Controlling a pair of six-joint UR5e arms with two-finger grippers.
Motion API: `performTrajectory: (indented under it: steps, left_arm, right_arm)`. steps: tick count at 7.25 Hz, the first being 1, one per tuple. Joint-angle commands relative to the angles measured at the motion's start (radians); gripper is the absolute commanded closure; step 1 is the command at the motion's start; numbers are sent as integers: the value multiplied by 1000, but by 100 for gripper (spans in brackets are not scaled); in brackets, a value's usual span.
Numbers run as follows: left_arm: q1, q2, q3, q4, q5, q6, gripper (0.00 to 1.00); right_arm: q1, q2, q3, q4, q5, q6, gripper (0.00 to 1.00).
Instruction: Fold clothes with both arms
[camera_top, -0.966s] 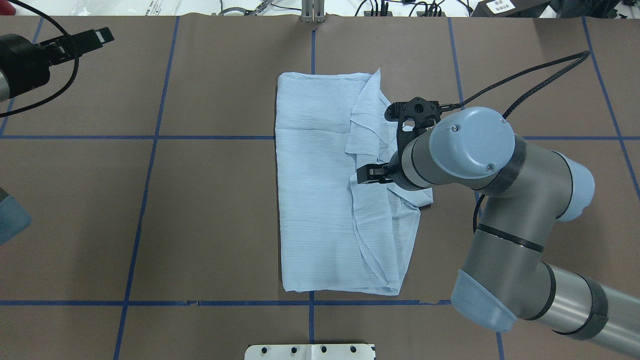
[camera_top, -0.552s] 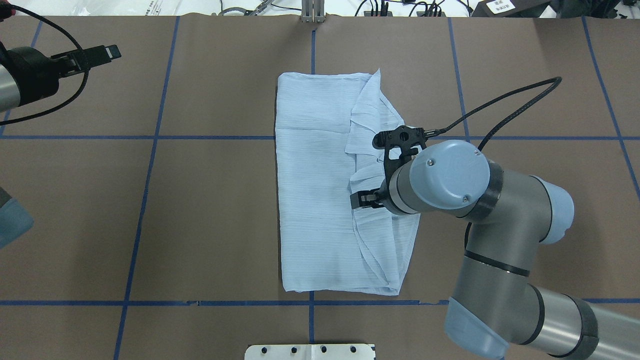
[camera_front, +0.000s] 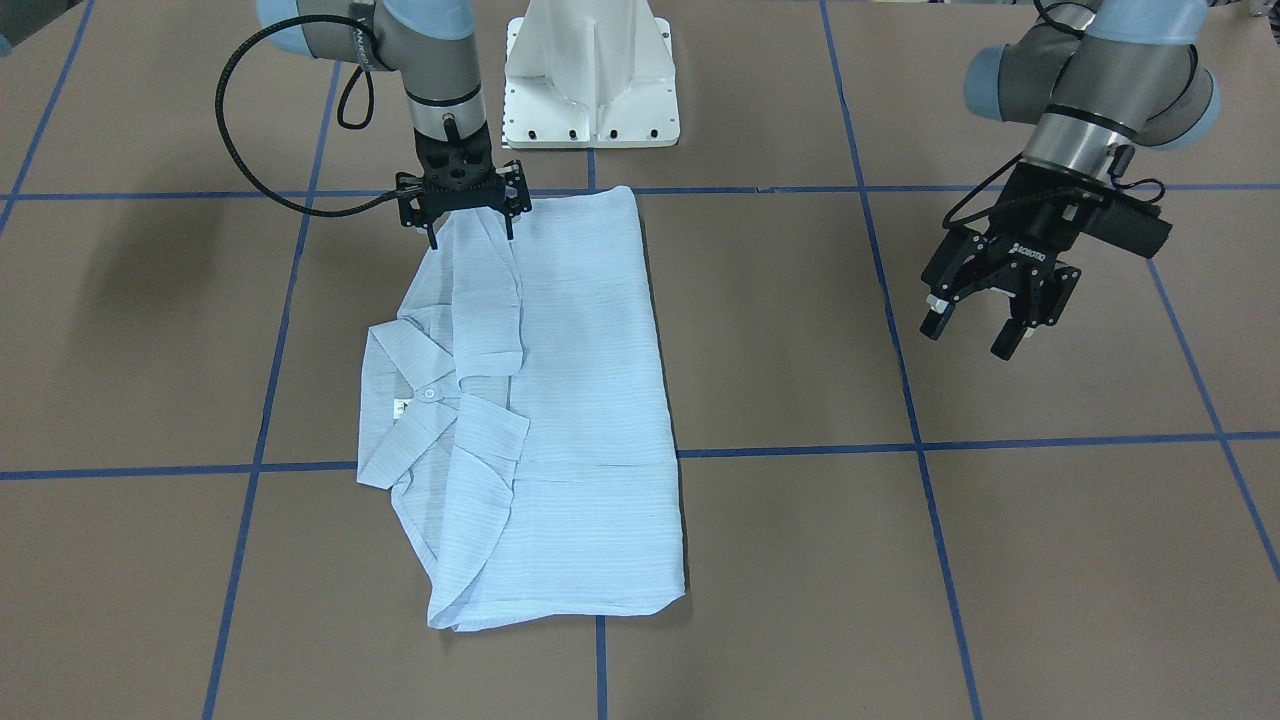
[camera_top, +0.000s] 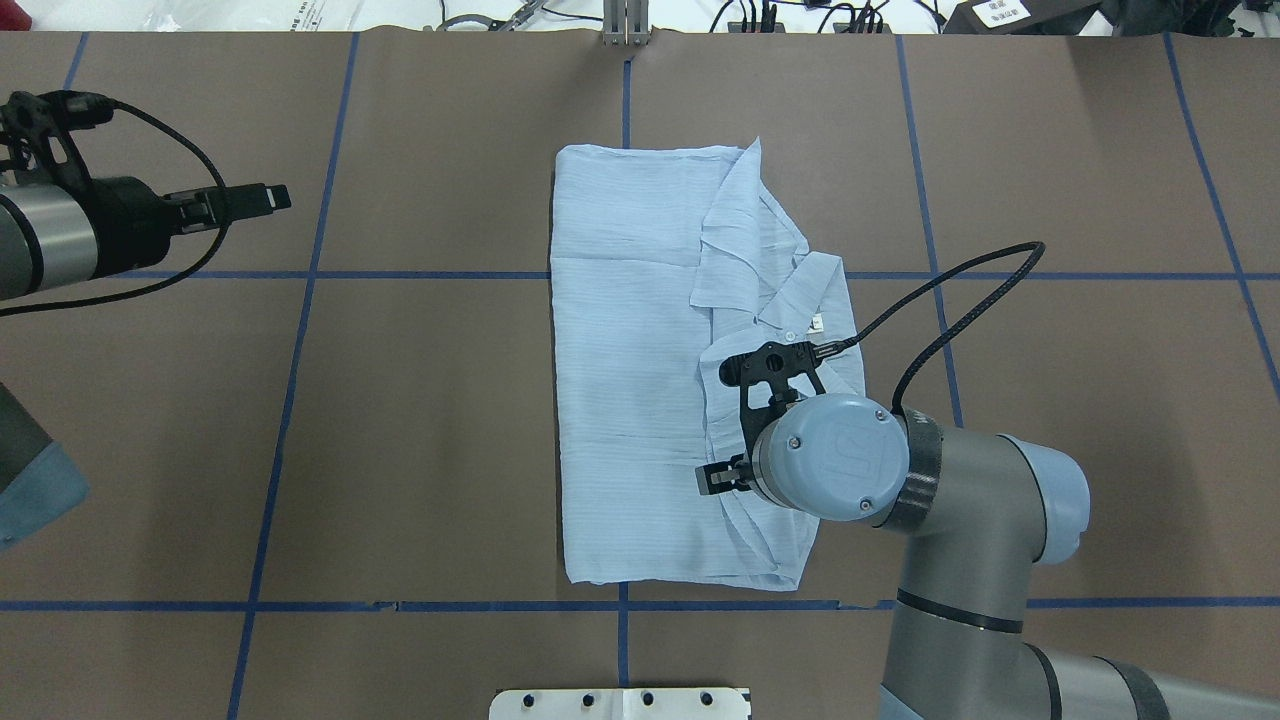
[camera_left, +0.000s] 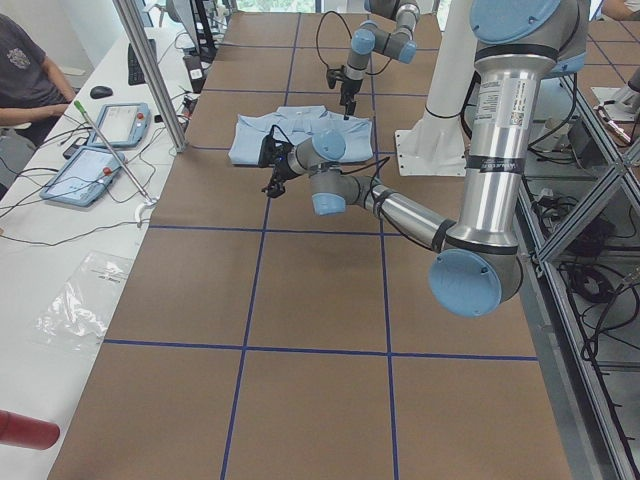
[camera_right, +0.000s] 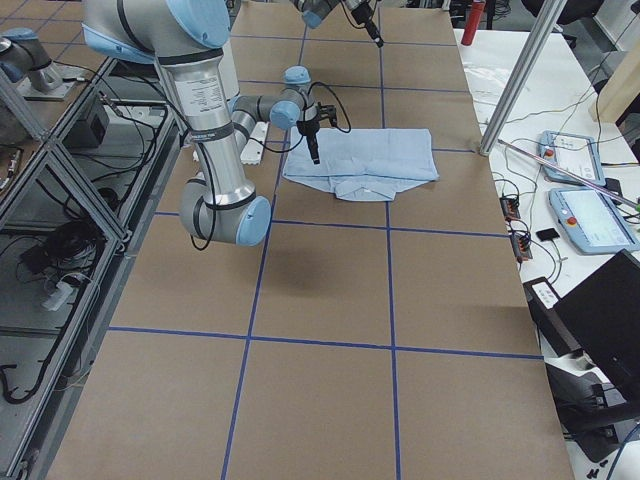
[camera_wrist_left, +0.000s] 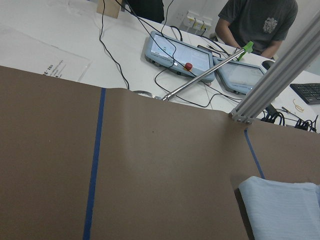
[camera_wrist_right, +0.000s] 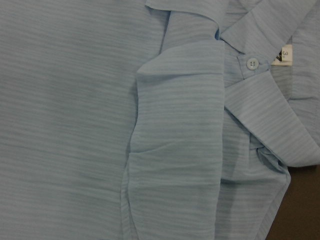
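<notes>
The black 2-finger right gripper points straight down, its fingers spread wide with nothing between them. It stands over the end of the light blue, finely striped button-up shirt nearest the white pedestal base. Its tips hang a little above the cloth. In the overhead view the grey-silver right arm hides most of this gripper and part of the shirt's edge.

The black 2-finger left gripper hangs tilted above bare table, well apart from the shirt, also spread open and empty.

The shirt lies flat at the middle of the brown paper-covered table, folded into a long rectangle running from the robot's side to the far side. Its smooth half lies toward the robot's left. On the robot's right side, loose folded flaps overlap and the collar sticks out past the rectangle's edge. A small white button and a white neck label sit at the collar.

Blue tape lines cross the table in a grid.

Past the table's far edge, a seated person in a dark T-shirt is beside 2 grey tablets.
</notes>
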Motion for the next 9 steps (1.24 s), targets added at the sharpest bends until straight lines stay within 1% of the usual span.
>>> performTrajectory:
  steps: [1, 2, 3, 4, 7, 9]
  left_arm:
    - [35, -9, 27, 1, -79, -59, 0]
    - [36, -12, 31, 3, -133, -55, 0]
    - [45, -23, 28, 6, -135, -55, 0]
    - [47, -29, 27, 6, -135, -58, 0]
    - [47, -41, 28, 9, -136, -58, 0]
    - [49, -48, 30, 11, -136, -59, 0]
  right_arm:
    - [-35, -6, -1, -38, -10, -2, 0]
    - [-58, -3, -1, -75, -28, -3, 0]
    - [-78, 0, -8, -84, -47, -8, 0]
    - [-90, 3, -20, -84, -47, -10, 0]
    - [-90, 11, -68, -81, -55, -65, 0]
    - [-90, 11, -74, -81, -59, -85, 0]
